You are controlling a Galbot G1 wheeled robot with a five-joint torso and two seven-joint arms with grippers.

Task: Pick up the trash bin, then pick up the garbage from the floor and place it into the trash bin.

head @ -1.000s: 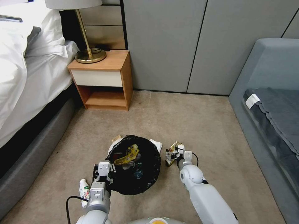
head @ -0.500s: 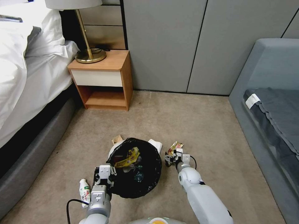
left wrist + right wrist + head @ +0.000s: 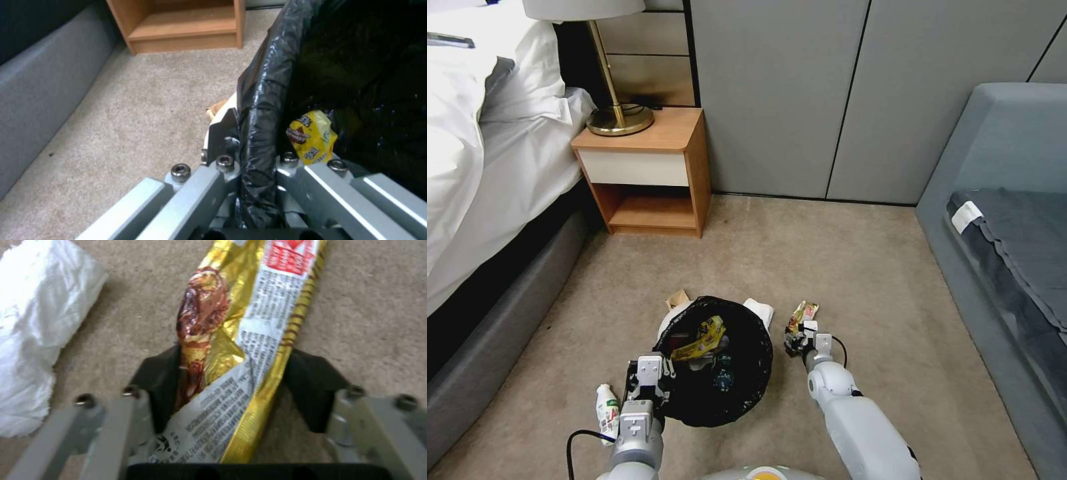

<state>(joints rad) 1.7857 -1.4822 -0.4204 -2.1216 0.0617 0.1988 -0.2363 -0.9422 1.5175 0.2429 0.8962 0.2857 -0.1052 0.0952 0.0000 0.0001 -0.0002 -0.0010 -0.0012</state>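
The right gripper (image 3: 796,339) has lowered to the floor, its fingers (image 3: 162,386) closing around the wrapper (image 3: 236,340). At nine o'clock, left gripper (image 3: 258,166) pinches the bin (image 3: 717,360) rim, holding it ready.

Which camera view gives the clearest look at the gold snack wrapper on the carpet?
The right wrist view: the wrapper lies between the right gripper's open fingers, print readable. The head view shows it small, beside the trash bin, which the left gripper grips by the rim.

Glossy black plastic liner (image 3: 262,100), shiny gold foil wrapper (image 3: 249,323), matt rough carpet (image 3: 840,267)
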